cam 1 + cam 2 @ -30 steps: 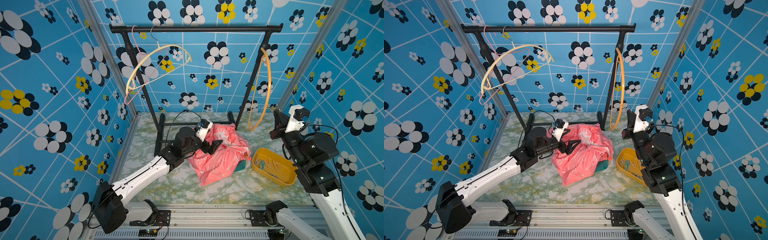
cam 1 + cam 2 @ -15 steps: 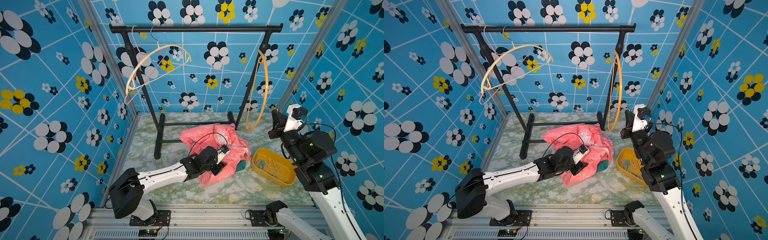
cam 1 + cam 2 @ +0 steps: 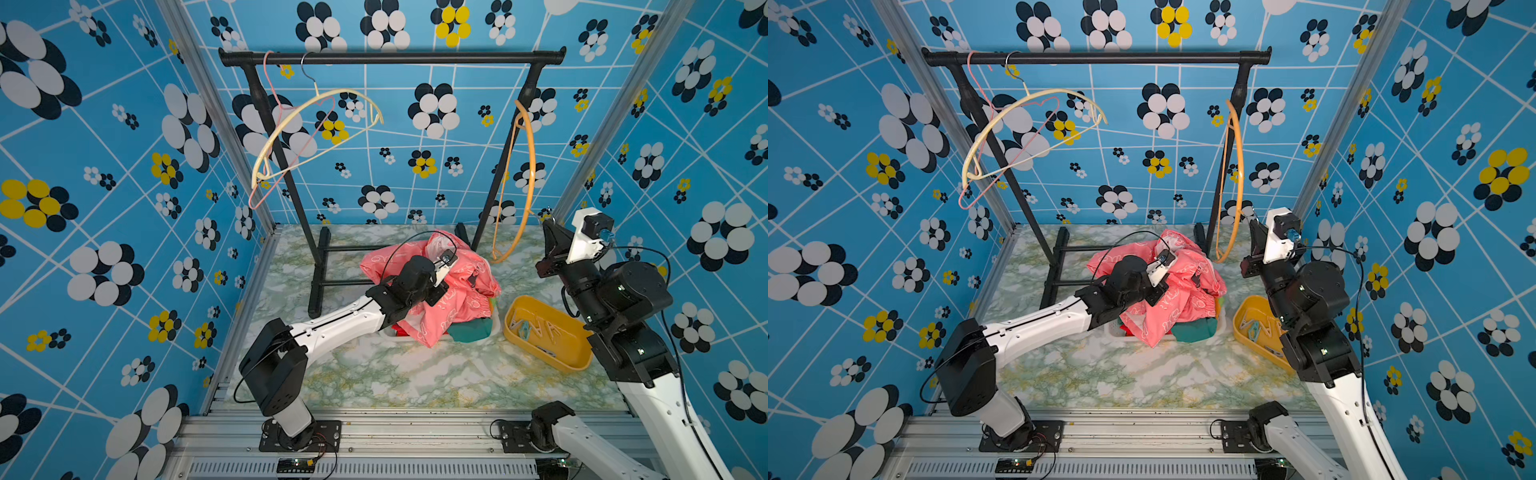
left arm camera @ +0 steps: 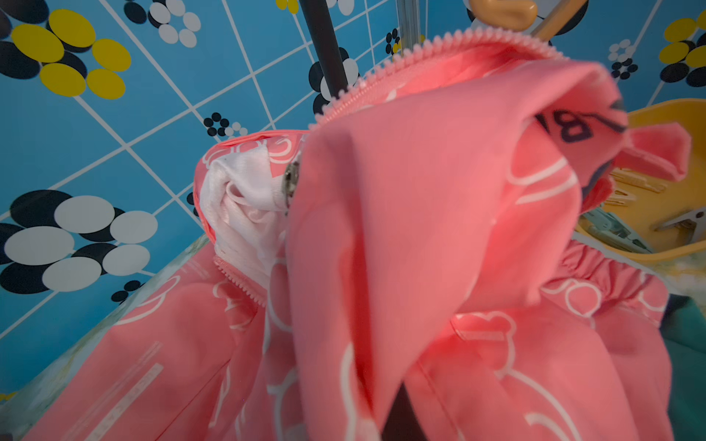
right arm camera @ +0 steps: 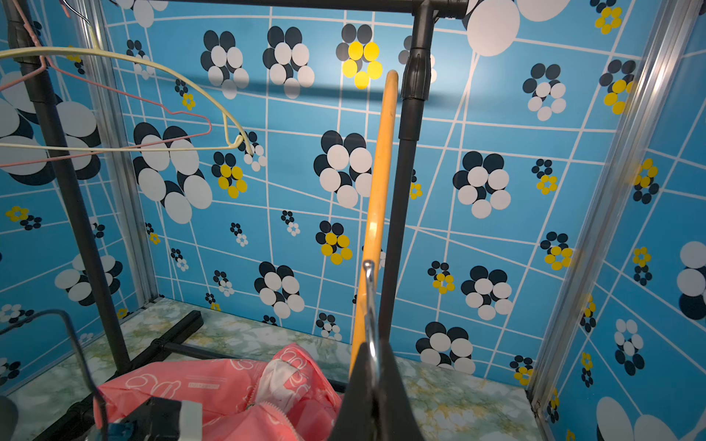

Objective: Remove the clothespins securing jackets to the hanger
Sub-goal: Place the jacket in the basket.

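Both top views: outstretched left tool point(image 3: 457, 286) pinches pink jacket point(image 3: 465, 309); raised right tool point(image 3: 547, 227) grips orange hanger point(image 3: 528, 166).

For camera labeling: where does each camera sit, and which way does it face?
Top views: high in front, looking down at rack, pink jacket, left arm, right arm.
Left wrist: pressed into pink jacket, facing yellow tray; robot barely visible.
Right wrist: raised, facing back wall; right gripper shut on orange hanger.
Shared: all show pink jacket and rack.

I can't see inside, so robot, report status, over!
Left gripper shut on pink jacket. Right gripper shut on orange hanger. Clothespins in yellow tray.
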You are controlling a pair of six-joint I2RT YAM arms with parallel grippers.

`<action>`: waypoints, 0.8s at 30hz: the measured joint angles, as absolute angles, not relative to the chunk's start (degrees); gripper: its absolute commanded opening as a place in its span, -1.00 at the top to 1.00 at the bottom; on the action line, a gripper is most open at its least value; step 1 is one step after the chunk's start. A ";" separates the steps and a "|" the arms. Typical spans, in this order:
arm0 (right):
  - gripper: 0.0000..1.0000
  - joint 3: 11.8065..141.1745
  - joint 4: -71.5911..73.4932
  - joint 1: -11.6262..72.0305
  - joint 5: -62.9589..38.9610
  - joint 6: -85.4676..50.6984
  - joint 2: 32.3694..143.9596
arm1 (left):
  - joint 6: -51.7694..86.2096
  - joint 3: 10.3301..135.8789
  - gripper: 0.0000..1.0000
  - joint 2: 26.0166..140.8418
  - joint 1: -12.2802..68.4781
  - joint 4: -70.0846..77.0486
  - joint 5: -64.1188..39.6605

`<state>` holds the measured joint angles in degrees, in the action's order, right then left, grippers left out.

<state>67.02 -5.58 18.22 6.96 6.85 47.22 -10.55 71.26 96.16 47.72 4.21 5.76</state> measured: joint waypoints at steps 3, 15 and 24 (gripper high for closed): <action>1.00 67.02 -5.58 18.22 6.92 6.85 47.62 | -9.80 71.48 1.00 101.58 46.26 6.39 3.86; 1.00 68.84 -5.56 18.22 5.15 6.76 50.11 | -1.52 66.78 0.25 107.79 45.76 16.78 -0.25; 1.00 72.86 -5.78 18.22 3.07 4.84 52.49 | -5.26 61.76 -0.99 85.84 49.84 11.70 -2.20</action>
<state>72.86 -5.78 18.22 3.07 4.84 52.49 -5.26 61.76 85.84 49.84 11.70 -2.20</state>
